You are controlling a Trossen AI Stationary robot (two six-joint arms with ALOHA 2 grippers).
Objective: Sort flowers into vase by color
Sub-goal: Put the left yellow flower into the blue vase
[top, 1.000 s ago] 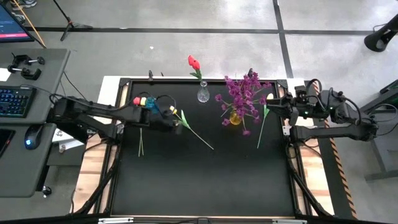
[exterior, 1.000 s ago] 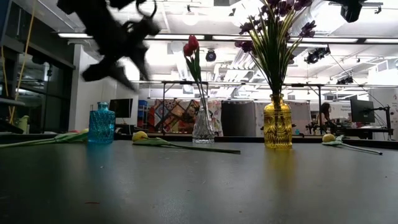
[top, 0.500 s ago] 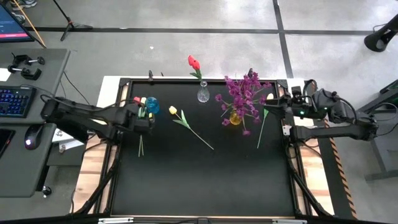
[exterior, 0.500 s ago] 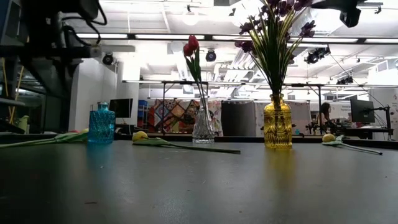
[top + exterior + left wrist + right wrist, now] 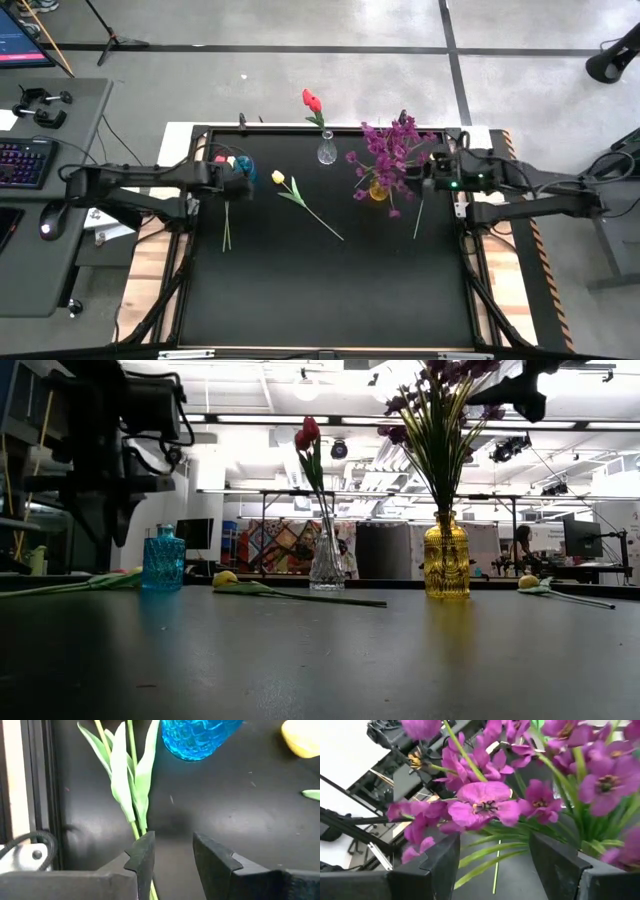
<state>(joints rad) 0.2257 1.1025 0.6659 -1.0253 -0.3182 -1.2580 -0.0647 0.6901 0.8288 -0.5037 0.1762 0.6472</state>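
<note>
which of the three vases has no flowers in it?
The blue vase, at the table's left near the left gripper. The clear vase holds a red tulip; the yellow vase holds purple sprigs.

A matt black surface is seen on the table [image 5: 330, 280]. The blue vase [image 5: 197, 737] looks like glossy textured glass, and the yellow vase [image 5: 446, 556] and clear vase [image 5: 326, 561] like shiny glass too. The purple blossoms [image 5: 485, 805] appear made of soft cloth, with smooth plastic-looking leaves [image 5: 122, 775].
</note>
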